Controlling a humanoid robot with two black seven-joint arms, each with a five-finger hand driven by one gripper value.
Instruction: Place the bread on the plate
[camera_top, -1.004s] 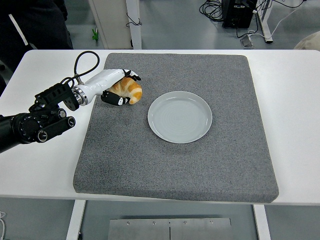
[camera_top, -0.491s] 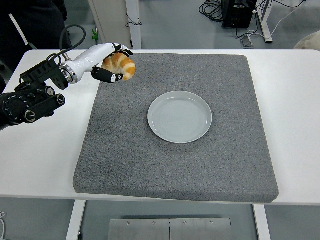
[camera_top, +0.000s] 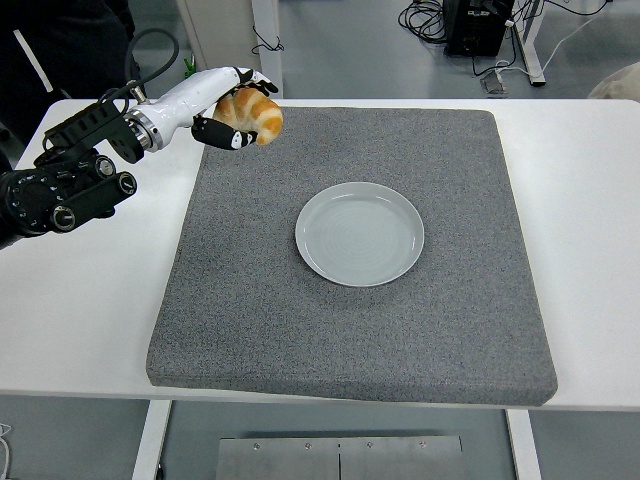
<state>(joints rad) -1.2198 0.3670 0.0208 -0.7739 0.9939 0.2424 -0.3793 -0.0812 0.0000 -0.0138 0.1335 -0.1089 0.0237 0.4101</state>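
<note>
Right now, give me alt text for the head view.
The robot's left hand holds a golden croissant above the grey mat's far-left corner. The round pale grey plate sits empty mid-mat.

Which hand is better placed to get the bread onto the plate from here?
Left. The left hand already grips the bread, lifted above the grey mat's far-left corner; the empty plate lies to its right and nearer the robot. The right arm is not in view.
</note>
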